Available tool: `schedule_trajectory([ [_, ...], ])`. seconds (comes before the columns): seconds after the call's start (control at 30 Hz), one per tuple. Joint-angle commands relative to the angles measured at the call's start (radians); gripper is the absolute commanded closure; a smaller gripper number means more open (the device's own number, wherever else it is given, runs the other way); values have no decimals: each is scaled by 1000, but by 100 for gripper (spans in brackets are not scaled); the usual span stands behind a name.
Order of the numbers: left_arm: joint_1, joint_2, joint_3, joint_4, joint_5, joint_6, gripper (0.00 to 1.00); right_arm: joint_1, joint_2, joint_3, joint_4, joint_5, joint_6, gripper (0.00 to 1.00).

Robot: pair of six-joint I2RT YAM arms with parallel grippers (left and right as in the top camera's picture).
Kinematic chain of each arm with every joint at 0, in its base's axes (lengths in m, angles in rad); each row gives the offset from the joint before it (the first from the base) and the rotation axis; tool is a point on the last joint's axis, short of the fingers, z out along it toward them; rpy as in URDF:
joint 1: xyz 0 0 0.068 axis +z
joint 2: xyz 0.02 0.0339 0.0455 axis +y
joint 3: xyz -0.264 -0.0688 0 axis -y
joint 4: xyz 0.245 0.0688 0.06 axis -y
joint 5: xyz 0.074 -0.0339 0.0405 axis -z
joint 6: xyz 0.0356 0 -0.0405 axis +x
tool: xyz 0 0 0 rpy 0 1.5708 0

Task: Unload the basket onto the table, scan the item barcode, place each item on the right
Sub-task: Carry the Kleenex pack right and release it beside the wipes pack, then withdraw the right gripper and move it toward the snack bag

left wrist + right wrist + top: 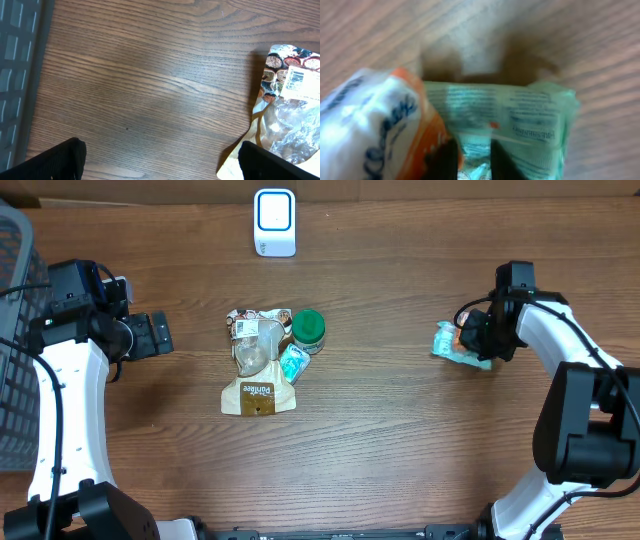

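Our right claw [472, 160] stands nearly closed over the teal packet [520, 125]; we cannot tell whether it grips. The packet lies at the right of the bench [400, 440], touching an orange-white packet [375, 125]. The scanner [275, 222] sits far, middle. Our left claw [160, 335] hangs wide open, empty. We judge this the grasping step; next calls for a firm hold, with the barcode turned to the scanner.

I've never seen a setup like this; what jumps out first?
Huddled in the middle lie a brown pouch, a green-lidded jar and a small teal packet. Off to the right, the right gripper is at a teal-and-orange packet. A white scanner stands at the back.
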Motion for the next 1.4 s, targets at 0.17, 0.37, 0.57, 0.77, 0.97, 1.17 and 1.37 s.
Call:
schedule_trajectory([
  [0.17,0,2,8,1,7,-16,1,-11,23,226,-211,81,-9,50],
  [0.37,0,2,9,1,7,-16,0,-10,23,345,-327,76,-10,11],
  [0.57,0,2,9,1,7,-16,0,-9,23,369,-362,-69,-20,9],
  [0.77,0,2,8,1,7,-16,0,12,23,352,-319,-236,-28,24],
  [0.97,0,2,9,1,7,-16,0,106,25,243,-159,-235,10,63],
  [1.17,0,2,8,1,7,-16,1,187,25,110,38,-227,66,68],
  [1.37,0,2,9,1,7,-16,0,202,27,29,148,-201,119,70],
])
